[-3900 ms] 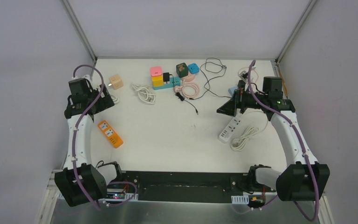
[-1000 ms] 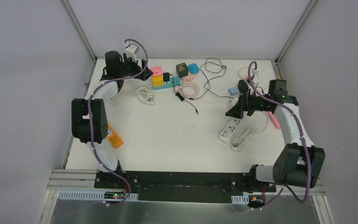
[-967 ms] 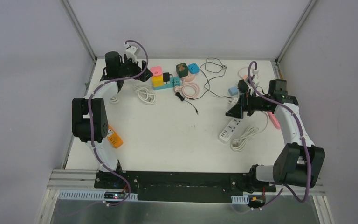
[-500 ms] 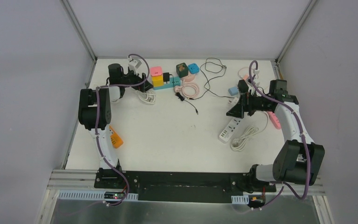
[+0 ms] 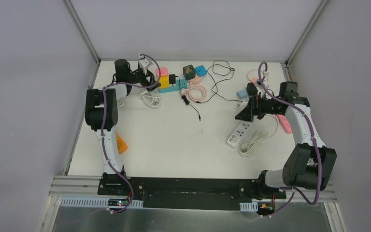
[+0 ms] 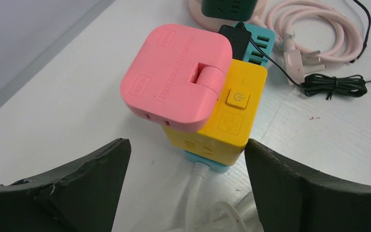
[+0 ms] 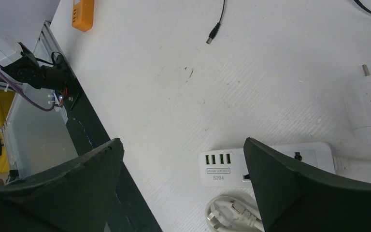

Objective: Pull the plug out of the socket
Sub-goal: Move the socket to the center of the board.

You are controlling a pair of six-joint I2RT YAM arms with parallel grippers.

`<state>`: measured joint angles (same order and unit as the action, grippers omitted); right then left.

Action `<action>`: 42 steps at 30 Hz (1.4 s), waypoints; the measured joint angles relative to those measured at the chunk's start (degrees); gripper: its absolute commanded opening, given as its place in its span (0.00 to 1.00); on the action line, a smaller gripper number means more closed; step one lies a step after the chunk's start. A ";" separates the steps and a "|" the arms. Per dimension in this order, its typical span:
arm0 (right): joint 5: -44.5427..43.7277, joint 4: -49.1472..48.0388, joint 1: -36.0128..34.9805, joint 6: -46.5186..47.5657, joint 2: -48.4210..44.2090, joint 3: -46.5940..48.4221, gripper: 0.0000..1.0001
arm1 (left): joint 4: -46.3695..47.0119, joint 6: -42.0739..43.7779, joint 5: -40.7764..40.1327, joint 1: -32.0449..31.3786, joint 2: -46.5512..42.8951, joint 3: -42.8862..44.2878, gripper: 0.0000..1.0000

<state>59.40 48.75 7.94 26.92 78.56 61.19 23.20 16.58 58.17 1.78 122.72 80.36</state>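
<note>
The teal power strip [image 6: 260, 46] lies partly hidden beneath the yellow socket block [image 6: 232, 121] and pink plug [image 6: 174, 72].

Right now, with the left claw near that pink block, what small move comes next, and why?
Probably ease the open left gripper forward until its fingers straddle the pink plug: it sits on the yellow socket cube just beyond them, so closing now would miss it.

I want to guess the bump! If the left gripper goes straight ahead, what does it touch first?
The left gripper would likely meet the yellow socket cube joined to the pink plug; which touches first, I cannot tell.
</note>
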 measured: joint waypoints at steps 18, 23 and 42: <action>0.07 1.09 0.46 0.48 0.20 0.55 1.00 | 17.11 -6.29 13.66 -0.70 8.20 1.90 0.69; 0.20 1.53 0.50 0.63 0.20 0.61 1.00 | 28.65 -14.88 16.33 -1.07 10.38 1.88 0.55; 2.84 2.19 0.72 0.39 -2.19 0.63 1.00 | 37.59 -19.63 10.91 -4.90 -1.51 -19.96 0.25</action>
<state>62.24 50.94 8.67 27.31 76.38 61.82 60.80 -3.05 69.08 -3.11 121.21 60.40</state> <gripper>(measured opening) 0.996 0.617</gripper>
